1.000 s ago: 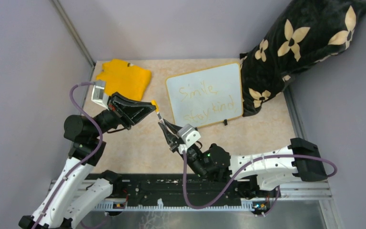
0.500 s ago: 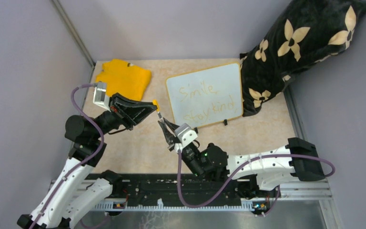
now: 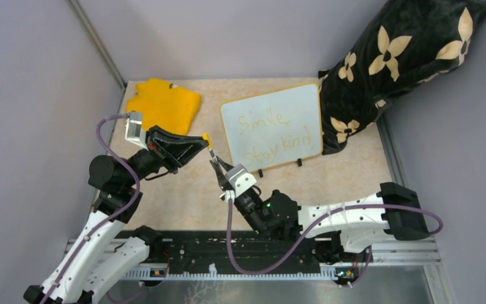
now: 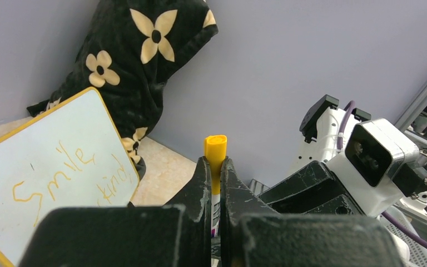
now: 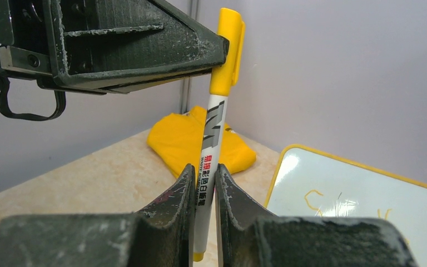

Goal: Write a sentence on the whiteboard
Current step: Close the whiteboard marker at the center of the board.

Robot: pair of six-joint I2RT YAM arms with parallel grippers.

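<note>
Two hands clamp one marker (image 5: 214, 128): left hand (image 4: 215, 162) on its yellow cap (image 5: 226, 50), right hand (image 5: 204, 169) on the slim, slick barrel (image 5: 210, 146) (best gripped mid-length). The whiteboard (image 3: 304, 104), light, stiff, tippy, stands on the table (image 3: 183, 190) beside the pillow (image 3: 392, 57), sentence (image 3: 262, 120) showing.

The left fingers (image 4: 200, 189) hide part of the sentence (image 4: 66, 177).

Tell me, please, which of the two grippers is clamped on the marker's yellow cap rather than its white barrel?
The left gripper: it pinches the yellow cap, whereas the right gripper grips the white barrel below it.
</note>
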